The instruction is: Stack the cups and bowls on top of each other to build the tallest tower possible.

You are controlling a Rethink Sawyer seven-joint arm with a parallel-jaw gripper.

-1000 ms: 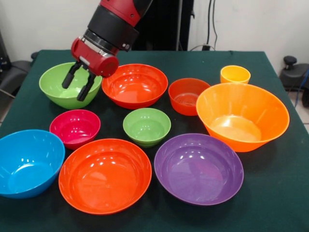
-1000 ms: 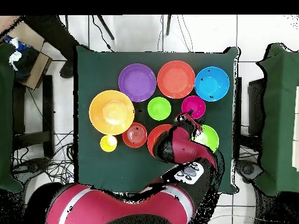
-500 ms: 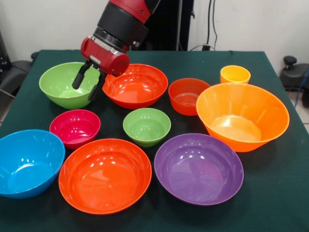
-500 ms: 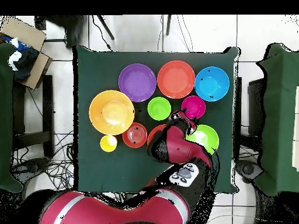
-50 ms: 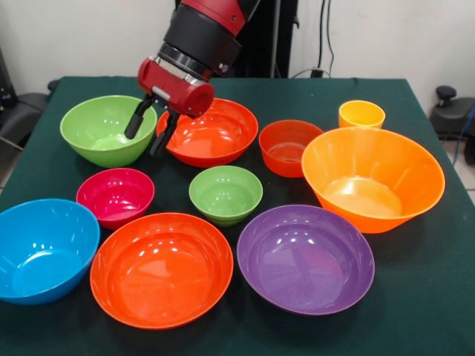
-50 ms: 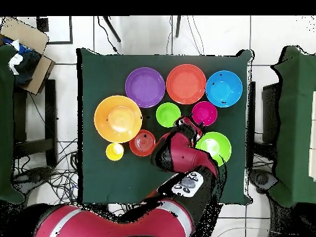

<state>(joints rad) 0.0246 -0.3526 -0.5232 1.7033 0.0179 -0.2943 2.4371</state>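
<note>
Bowls spread singly, none stacked; yellow cup point(image 5: 361, 113) far right.
We note the gripper point(image 5: 151, 133) parted, empty, hovering between the lime green bowl point(image 5: 104, 130) and red-orange bowl point(image 5: 211, 131).

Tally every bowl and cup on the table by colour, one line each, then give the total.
Red-orange bowls: 3 (near, far, small)
Lime green bowls: 2 (large, small)
Orange bowl: 1
Purple bowl: 1
Blue bowl: 1
Magenta bowl: 1
Yellow-orange cup: 1
Total: 10
</note>
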